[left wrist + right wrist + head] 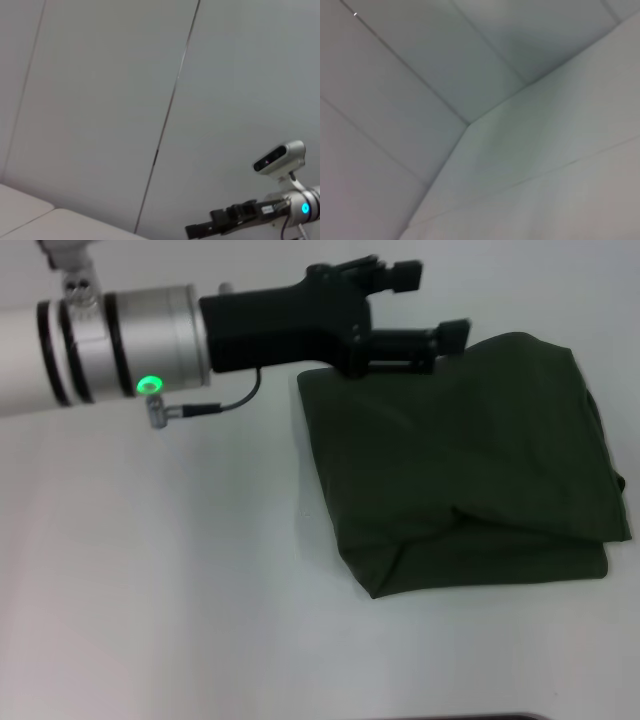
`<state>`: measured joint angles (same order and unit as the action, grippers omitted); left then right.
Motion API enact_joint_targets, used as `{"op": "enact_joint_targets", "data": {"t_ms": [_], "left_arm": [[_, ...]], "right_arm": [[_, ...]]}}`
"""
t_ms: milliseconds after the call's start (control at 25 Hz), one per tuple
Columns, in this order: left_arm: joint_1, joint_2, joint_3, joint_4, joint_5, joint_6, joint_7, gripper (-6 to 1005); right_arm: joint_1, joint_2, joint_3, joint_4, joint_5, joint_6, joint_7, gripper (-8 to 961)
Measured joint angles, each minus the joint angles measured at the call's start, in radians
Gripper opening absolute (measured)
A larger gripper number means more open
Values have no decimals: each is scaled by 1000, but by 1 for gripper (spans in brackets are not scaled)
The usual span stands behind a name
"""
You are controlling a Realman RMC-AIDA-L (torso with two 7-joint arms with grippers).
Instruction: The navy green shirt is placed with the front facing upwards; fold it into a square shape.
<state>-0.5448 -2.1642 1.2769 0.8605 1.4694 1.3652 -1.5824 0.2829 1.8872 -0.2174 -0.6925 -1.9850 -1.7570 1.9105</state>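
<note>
The navy green shirt (465,465) lies on the white table as a folded, roughly square bundle at the right of the head view, plain dark fabric up, its layered edges toward the front. My left gripper (437,305) reaches in from the left and hovers over the bundle's far left corner, open, with nothing between its black fingers (405,276). The left wrist view catches my right gripper (200,231) far off in front of a grey wall, away from the shirt. It does not appear in the head view.
The white table (160,580) stretches bare to the left of and in front of the shirt. The left arm's silver forearm (100,345), with a green light, crosses the upper left. The right wrist view shows only grey wall panels.
</note>
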Motion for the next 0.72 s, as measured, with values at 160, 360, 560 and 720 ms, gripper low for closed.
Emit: {"op": "enact_joint_targets", "data": {"t_ms": [160, 360, 560, 720], "left_arm": [[37, 1, -18, -4, 26, 37, 40, 950], [52, 2, -57, -4, 127, 97, 51, 950], [63, 2, -81, -13, 176, 104, 64, 950], [69, 1, -83, -27, 206, 113, 77, 949]], "right_arm": [[21, -1, -37, 0, -1, -32, 62, 900], [39, 6, -111, 6, -3, -43, 101, 900], [49, 15, -163, 14, -3, -47, 111, 900], [39, 13, -165, 22, -11, -23, 111, 899]]}}
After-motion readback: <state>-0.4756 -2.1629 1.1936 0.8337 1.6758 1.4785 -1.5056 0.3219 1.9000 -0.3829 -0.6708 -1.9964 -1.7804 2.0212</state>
